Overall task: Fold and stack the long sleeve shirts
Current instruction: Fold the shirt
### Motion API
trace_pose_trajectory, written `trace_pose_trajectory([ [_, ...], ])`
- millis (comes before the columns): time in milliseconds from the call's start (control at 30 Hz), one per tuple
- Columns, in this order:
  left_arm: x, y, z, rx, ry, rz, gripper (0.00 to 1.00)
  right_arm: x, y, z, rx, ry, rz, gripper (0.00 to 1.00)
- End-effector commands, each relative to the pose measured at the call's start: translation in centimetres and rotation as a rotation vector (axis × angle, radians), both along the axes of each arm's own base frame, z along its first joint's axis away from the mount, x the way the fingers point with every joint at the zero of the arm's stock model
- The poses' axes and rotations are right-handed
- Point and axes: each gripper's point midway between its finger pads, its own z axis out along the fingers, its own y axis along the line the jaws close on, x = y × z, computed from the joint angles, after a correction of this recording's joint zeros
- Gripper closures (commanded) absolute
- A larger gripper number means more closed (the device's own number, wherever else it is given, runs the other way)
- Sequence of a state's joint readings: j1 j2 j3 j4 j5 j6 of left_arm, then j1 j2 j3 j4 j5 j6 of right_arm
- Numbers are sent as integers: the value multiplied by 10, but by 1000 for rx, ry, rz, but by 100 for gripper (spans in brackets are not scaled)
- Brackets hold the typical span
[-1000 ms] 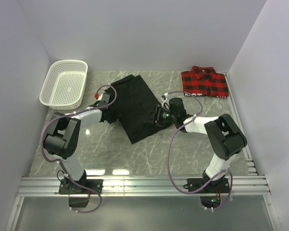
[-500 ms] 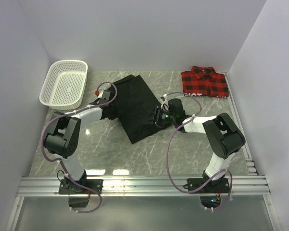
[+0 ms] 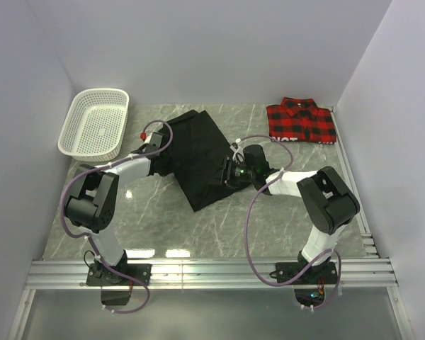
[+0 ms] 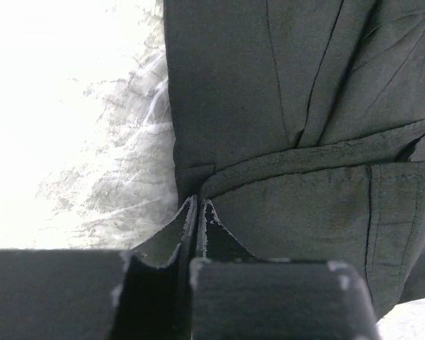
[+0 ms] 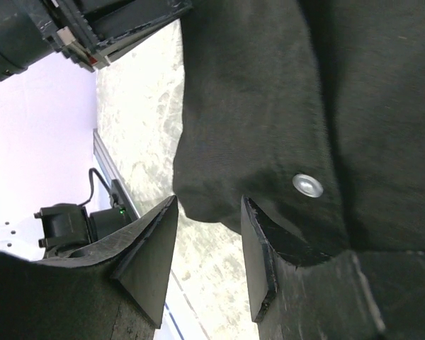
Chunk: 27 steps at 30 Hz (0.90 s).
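On the marble table [image 3: 198,230], roughly mid-way across, the black shirt [image 3: 198,152] lies partly folded as a slanted strip, with both arms working at its edges. The left gripper [image 4: 197,207] has its jaws pressed together, and the tips meet right at the hem on the shirt's left side, so I record it as pinching a thin edge of that cloth. The right gripper [image 5: 207,244] has its jaws apart at about half width. A rounded fold of the black shirt's right edge hangs just above the gap, and nothing is clamped there. A small pale button [image 5: 308,185] sits on the fabric close to the right-hand finger [image 5: 263,248]. From above, both sets of fingertips are hidden under the wrist housings and lost against the dark cloth, so contact can only be judged from the wrist cameras. The left wrist view is washed out to white along its left side, and the shirt's folds are hard to separate in either close view. Compared with a second ago, the left gripper has advanced to the shirt's edge and closed, and the right gripper has stayed about where it was. The plaid shirt [image 3: 302,122], folded at the far right corner, and the white basket [image 3: 95,122] at the far left are unchanged.
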<state>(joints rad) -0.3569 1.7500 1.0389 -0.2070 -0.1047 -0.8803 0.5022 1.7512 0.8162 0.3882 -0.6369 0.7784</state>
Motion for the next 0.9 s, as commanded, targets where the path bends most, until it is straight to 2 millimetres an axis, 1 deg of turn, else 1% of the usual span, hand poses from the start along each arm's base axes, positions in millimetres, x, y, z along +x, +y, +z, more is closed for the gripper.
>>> trace_pose_trajectory([
  [0, 19, -1, 16, 27, -70, -14, 99, 4, 19, 27, 47, -81, 54, 52],
  [33, 20, 1, 15, 38, -76, -11, 100, 3, 24, 33, 63, -91, 71, 52],
  [100, 25, 2, 15, 57, -91, -16, 100, -8, 38, 37, 78, -96, 128, 52],
  [133, 26, 2, 16, 63, -96, -17, 99, -8, 45, 44, 87, -111, 147, 52],
  [167, 28, 4, 16, 72, -100, -13, 100, -11, 51, 47, 94, -116, 169, 52],
  [200, 31, 4, 18, 78, -112, -18, 100, -20, 60, 45, 98, -112, 212, 52],
  [233, 32, 4, 19, 80, -117, -19, 100, -21, 67, 50, 108, -123, 231, 52],
  [300, 36, 5, 21, 91, -129, -16, 100, -29, 78, 42, 100, -106, 274, 52],
  [333, 36, 5, 20, 95, -131, -18, 100, -28, 84, 46, 104, -111, 287, 52],
  [367, 37, 5, 20, 97, -133, -19, 99, -29, 86, 32, 88, -81, 298, 52],
  [400, 38, 6, 20, 100, -137, -22, 100, -30, 88, 26, 82, -59, 305, 52],
  [433, 40, 5, 19, 100, -142, -20, 99, -32, 92, 24, 89, -45, 326, 52],
  [467, 40, 5, 17, 103, -138, -20, 99, -33, 93, 6, 73, -6, 333, 52],
  [500, 42, 5, 17, 106, -141, -20, 99, -36, 93, -2, 62, 22, 342, 52],
  [533, 43, 5, 14, 109, -139, -20, 100, -39, 94, -17, 48, 62, 359, 52],
  [633, 46, 7, 13, 119, -140, -11, 100, -45, 92, -38, 26, 134, 377, 52],
  [667, 47, 7, 10, 123, -139, -7, 100, -49, 91, -50, 16, 166, 382, 52],
  [767, 50, 11, 3, 147, -129, 14, 99, -53, 88, -64, 1, 222, 390, 52],
  [833, 53, 13, 0, 156, -122, 24, 99, -54, 89, -65, 3, 232, 389, 52],
  [867, 53, 14, -5, 164, -112, 25, 99, -54, 88, -65, 0, 233, 388, 52],
])
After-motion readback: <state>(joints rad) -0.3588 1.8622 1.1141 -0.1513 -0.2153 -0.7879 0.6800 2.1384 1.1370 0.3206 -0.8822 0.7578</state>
